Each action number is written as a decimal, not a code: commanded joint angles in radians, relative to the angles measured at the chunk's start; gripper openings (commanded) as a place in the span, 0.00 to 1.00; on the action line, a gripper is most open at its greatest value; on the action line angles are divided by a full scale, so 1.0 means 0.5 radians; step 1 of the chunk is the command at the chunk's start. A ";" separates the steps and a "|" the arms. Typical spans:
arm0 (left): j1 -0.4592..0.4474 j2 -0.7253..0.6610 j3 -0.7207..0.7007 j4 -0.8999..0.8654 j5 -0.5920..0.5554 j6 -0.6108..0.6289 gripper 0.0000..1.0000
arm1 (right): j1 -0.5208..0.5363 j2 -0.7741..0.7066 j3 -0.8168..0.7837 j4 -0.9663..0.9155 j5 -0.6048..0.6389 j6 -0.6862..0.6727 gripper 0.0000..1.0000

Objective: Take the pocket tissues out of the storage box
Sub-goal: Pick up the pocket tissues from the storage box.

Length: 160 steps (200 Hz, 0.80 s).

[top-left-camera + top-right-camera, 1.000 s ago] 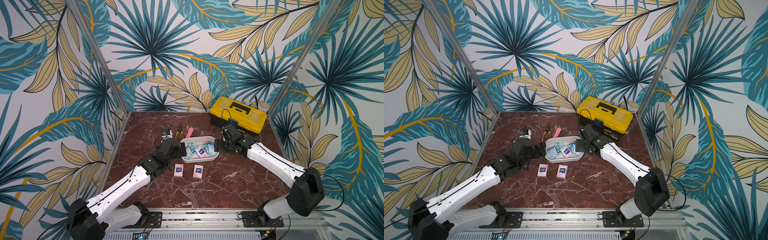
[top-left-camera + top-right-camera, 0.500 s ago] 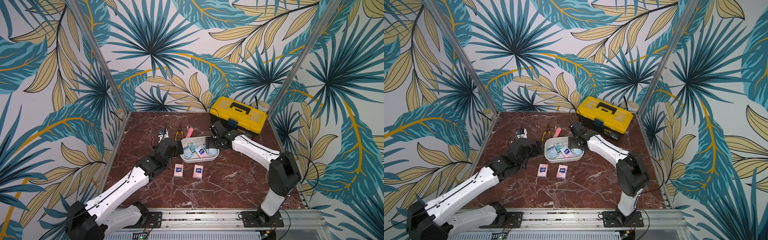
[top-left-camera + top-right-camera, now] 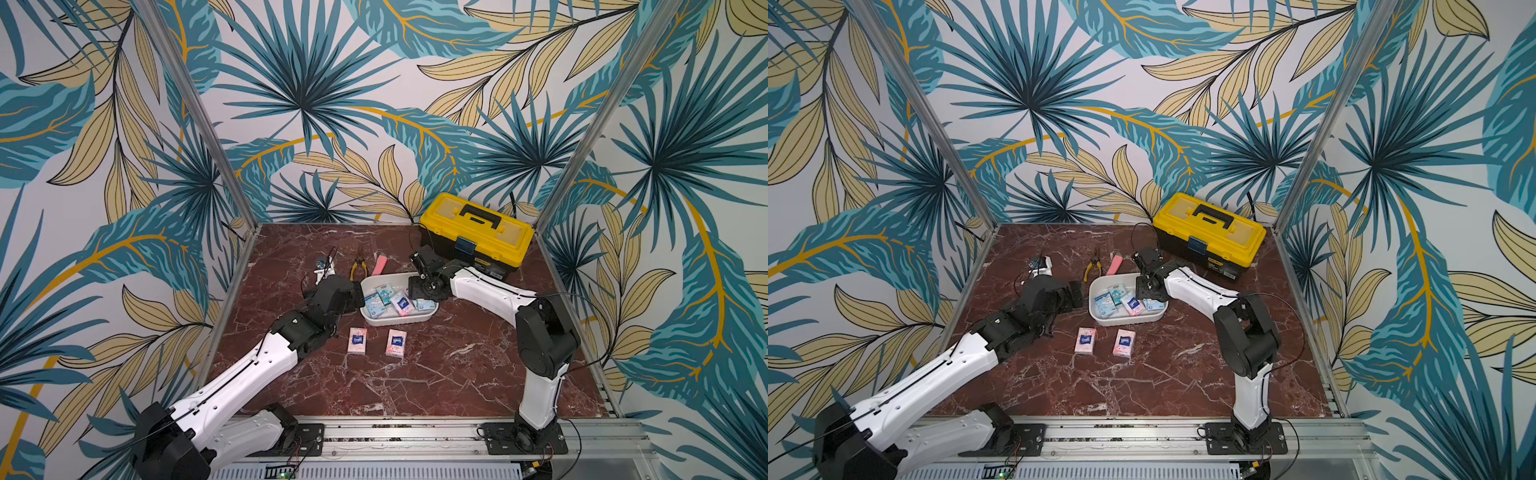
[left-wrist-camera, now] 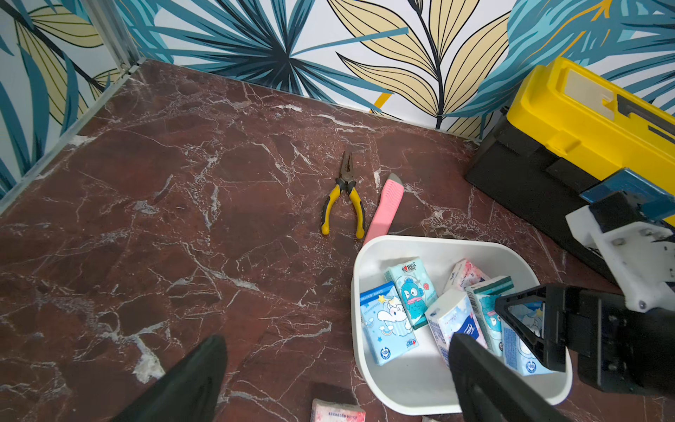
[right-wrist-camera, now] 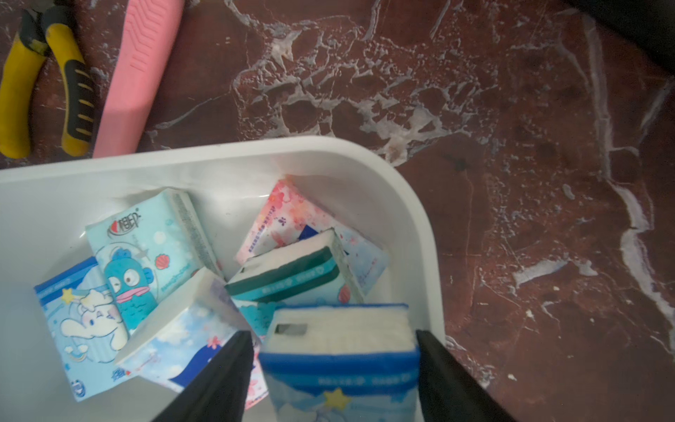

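White plastic, the storage box (image 3: 399, 323) sits on the red marble surface (image 3: 415, 386) between the two arms, with an end effector at each end of it. The right end effector (image 5: 332, 334) reaches down into the end on its own side, and a blue-edged packet (image 5: 339, 354) stands on edge right between its fingers (image 5: 449, 376). One finger lies against the packet's side. On the other side a thin sliver of gap shows, so I cannot tell whether the packet is truly pinched or only bracketed. The other pocket tissues (image 5: 153, 255) in the box, five in blue, teal and pink, lie jumbled just beyond those fingertips.

The left end effector (image 4: 336, 338) hangs just beside the opposite end of the box, spread wide and holding nothing, the box's end wall close off one of its fingers (image 4: 485, 376). Two pink packets (image 3: 358, 340) lie flat on the surface outside the box, side by side, back from that end effector toward the arms' bases. Ahead of it, past the box's far rim, lie yellow-handled pliers (image 4: 343, 204) and a pink bar (image 4: 385, 204). The yellow toolbox (image 3: 476, 232) stands behind the right end effector.
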 commanded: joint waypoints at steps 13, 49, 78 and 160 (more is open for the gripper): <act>0.022 0.026 -0.015 -0.037 -0.006 0.016 1.00 | 0.007 0.067 0.029 -0.057 0.044 0.040 0.66; 0.025 0.048 -0.009 -0.045 0.008 0.003 1.00 | 0.009 0.054 0.030 -0.068 0.064 0.041 0.54; 0.027 0.051 -0.011 -0.056 0.014 -0.012 1.00 | 0.009 -0.009 0.029 -0.074 0.074 0.036 0.52; 0.029 0.036 -0.039 -0.059 0.039 -0.067 1.00 | 0.009 -0.407 -0.047 -0.194 0.048 0.078 0.52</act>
